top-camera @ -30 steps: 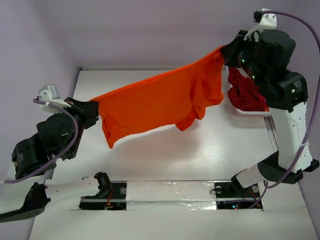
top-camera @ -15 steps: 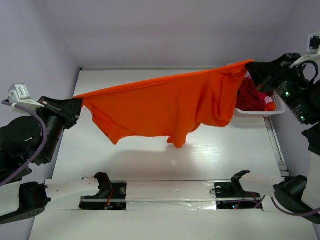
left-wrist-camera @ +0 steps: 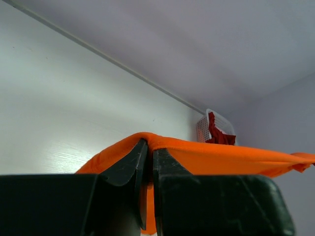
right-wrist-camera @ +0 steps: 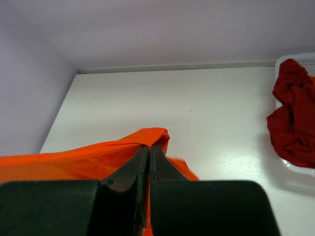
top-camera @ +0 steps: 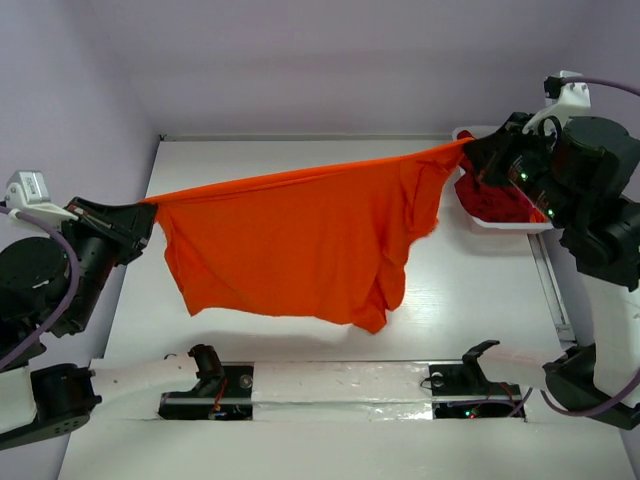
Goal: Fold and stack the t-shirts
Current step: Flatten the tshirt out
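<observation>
A bright orange t-shirt [top-camera: 300, 245] hangs stretched in the air between both arms, its top edge taut, its body drooping toward the table. My left gripper [top-camera: 148, 205] is shut on its left end at the table's left side; in the left wrist view my left gripper [left-wrist-camera: 149, 147] pinches the orange cloth [left-wrist-camera: 221, 157]. My right gripper [top-camera: 470, 148] is shut on the shirt's right end, far right. In the right wrist view my right gripper [right-wrist-camera: 149, 147] clamps the orange fabric [right-wrist-camera: 74, 160]. Dark red t-shirts [top-camera: 495, 195] lie crumpled in the basket.
A white lattice basket [top-camera: 500, 226] stands at the far right of the white table [top-camera: 470, 310]; the basket [right-wrist-camera: 295, 169] also shows in the right wrist view. Lilac walls close in the back and both sides. The arm bases sit on the near edge.
The shirt has been pulled out wider and lower. My left gripper moved left, toward the table's side. My right gripper swung out to the right, then came back a little left and down.
</observation>
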Controlling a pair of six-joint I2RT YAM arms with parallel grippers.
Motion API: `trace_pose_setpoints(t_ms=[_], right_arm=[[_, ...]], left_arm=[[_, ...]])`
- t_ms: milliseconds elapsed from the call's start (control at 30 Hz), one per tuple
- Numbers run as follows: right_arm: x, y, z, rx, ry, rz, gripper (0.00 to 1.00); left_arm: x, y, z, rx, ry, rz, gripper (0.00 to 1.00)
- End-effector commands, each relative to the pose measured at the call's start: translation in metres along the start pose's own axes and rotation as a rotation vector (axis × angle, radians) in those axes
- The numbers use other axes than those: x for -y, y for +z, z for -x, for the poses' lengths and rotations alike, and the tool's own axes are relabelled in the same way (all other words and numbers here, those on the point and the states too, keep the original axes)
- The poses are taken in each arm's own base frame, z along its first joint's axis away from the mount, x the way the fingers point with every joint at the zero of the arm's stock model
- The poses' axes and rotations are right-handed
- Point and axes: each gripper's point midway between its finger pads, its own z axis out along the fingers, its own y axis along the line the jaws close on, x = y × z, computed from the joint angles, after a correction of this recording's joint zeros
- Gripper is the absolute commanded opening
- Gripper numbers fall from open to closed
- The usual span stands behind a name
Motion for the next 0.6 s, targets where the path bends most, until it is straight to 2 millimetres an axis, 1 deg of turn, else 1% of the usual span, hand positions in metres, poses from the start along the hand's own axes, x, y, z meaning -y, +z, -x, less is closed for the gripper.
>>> trace_pose_setpoints(t_ms=[0,33,67,133,167,267,300,400,467,500,567], right_arm=[[0.007,-0.039,0.024,0.112,0.039,0.016,0.0],[0.004,-0.043,0.023,0.108,0.037,0.039,0.0],[0.003,-0.052,0.02,0.11,0.041,0.061,0.0],[-0.004,-0.063,0.016,0.104,0.038,0.124,0.0],[-0.007,-0.073,0.012,0.101,0.039,0.162,0.0],[-0.011,-0.09,0.003,0.094,0.034,0.221,0.0],[-0.009,-0.1,0.0,0.101,0.034,0.234,0.0],[-0.007,-0.118,-0.012,0.086,0.017,0.271,0.0],[-0.012,-0.128,-0.021,0.063,0.008,0.321,0.0],[-0.01,-0.137,-0.024,0.071,0.012,0.334,0.0],[-0.012,-0.146,-0.028,0.07,0.019,0.36,0.0]], left_arm=[[-0.013,-0.014,0.027,0.054,-0.062,-0.004,0.0],[-0.012,-0.015,0.026,0.046,-0.065,-0.016,0.0],[-0.011,-0.016,0.025,0.037,-0.066,-0.025,0.0],[-0.011,-0.019,0.021,0.016,-0.074,-0.047,0.0],[-0.013,-0.021,0.021,0.012,-0.081,-0.057,0.0],[-0.012,-0.023,0.011,-0.02,-0.086,-0.087,0.0],[-0.013,-0.027,0.01,-0.033,-0.098,-0.111,0.0],[-0.011,-0.034,0.006,-0.071,-0.111,-0.157,0.0],[-0.011,-0.039,0.005,-0.097,-0.122,-0.175,0.0],[-0.006,-0.043,0.001,-0.131,-0.127,-0.212,0.0],[-0.001,-0.05,-0.003,-0.165,-0.139,-0.258,0.0]])
